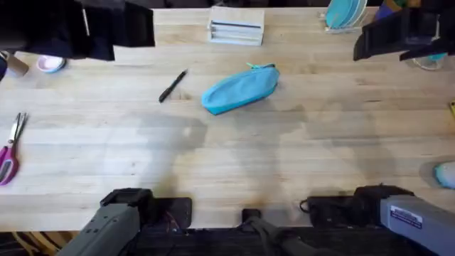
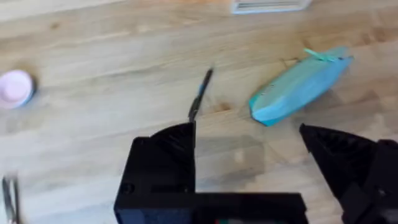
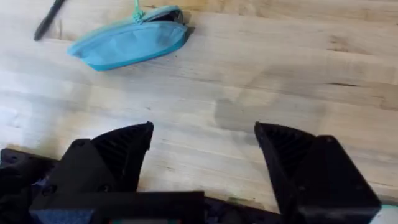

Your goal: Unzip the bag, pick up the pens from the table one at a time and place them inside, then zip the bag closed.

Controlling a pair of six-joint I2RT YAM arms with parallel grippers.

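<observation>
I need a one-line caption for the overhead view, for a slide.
One black pen lies left of the light-blue bag on the wooden table, both untouched.

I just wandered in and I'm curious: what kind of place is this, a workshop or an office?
Probably a workbench set up for robot practice: a wooden table with a blue pencil bag, a pen, scissors and racked plates laid out.

Wooden table [image 1: 284, 163] with bag [image 1: 239, 89], pen [image 1: 173, 86], scissors [image 1: 11, 149], plates in a rack
</observation>
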